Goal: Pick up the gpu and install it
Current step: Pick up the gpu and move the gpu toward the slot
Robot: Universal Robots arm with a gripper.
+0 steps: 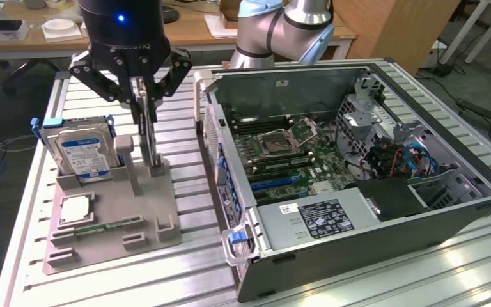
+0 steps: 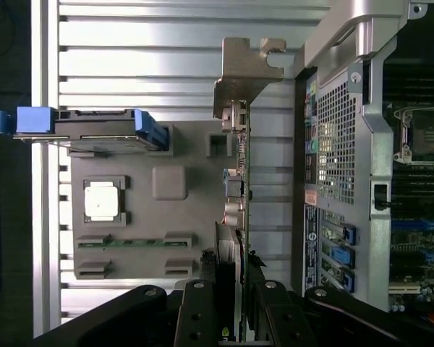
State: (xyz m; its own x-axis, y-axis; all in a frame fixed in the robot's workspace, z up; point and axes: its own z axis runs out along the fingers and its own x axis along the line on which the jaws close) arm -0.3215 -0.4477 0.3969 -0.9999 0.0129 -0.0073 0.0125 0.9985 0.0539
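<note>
One hard drive (image 1: 77, 152) stands at the left in the grey holder (image 1: 143, 214). Just right of it, the gpu (image 1: 148, 141) stands on end, with the gripper (image 1: 146, 96) jaws narrow and pinching its top. It is likely light, stiff and fragile, best held by its bare edges. An open computer case (image 1: 382, 246) sits right.

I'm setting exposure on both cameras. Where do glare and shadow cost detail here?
Exterior view: light glares off the table slats at the exterior view's lower right, and the computer case is shadowed around its black shroud. Wrist view: the slats wash out to white, while the gripper, shut on the gpu, reads near-black.
</note>
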